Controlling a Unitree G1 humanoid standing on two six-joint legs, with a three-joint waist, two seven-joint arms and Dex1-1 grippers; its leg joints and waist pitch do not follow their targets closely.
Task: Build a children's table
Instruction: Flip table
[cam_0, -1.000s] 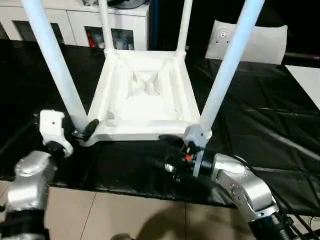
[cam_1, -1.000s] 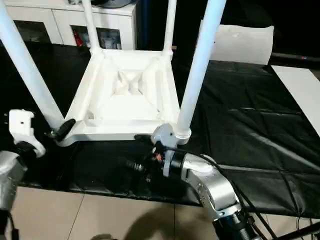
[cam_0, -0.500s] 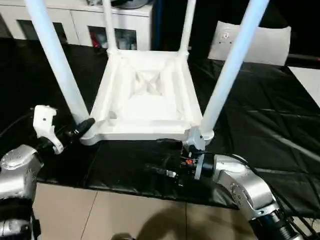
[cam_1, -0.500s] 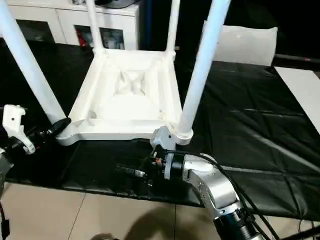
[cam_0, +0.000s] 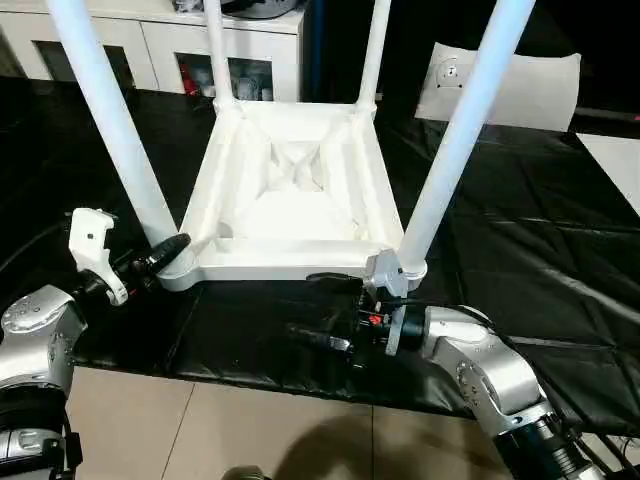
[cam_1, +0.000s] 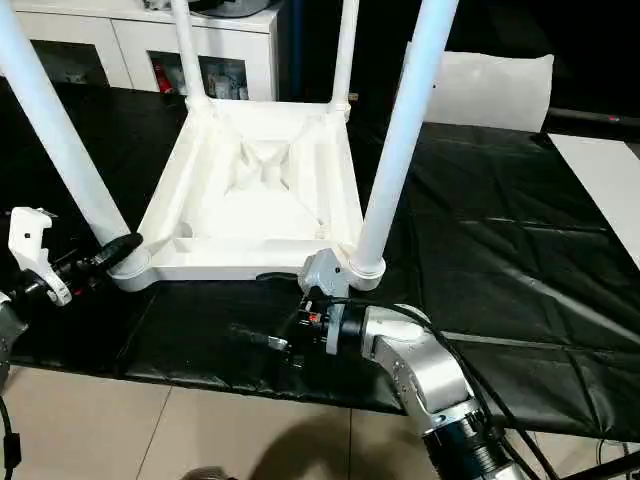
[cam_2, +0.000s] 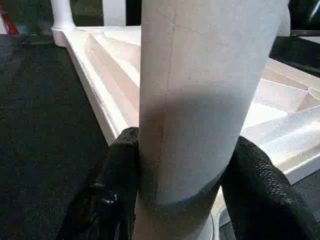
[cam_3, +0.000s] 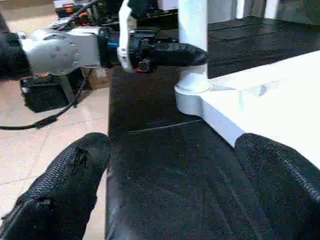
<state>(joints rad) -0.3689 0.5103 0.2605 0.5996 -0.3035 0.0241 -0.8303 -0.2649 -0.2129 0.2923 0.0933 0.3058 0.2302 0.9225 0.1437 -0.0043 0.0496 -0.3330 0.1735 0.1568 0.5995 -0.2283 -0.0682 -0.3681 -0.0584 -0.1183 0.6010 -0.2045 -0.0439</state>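
The white children's table (cam_0: 290, 215) lies upside down on the black work table (cam_0: 520, 230), with all four legs pointing up. My left gripper (cam_0: 165, 252) is at the base of the near-left leg (cam_0: 110, 120). In the left wrist view its black fingers (cam_2: 120, 170) press both sides of that leg (cam_2: 190, 100), shut on it. My right gripper (cam_0: 325, 310) hangs in front of the tabletop's near edge, beside the near-right leg (cam_0: 455, 130). It is open, and the right wrist view shows its fingers (cam_3: 65, 175) wide apart with nothing between them.
A white cabinet with glass doors (cam_0: 170, 45) stands behind the work table. A white panel (cam_0: 500, 85) leans at the back right, and a white sheet (cam_0: 615, 165) lies at the right edge. Tiled floor (cam_0: 250, 430) begins just below the work table's near edge.
My right gripper has barely moved and stays by the near-right corner socket, its fingers still spread. The left gripper stays at the near-left leg; the camera shifted slightly.
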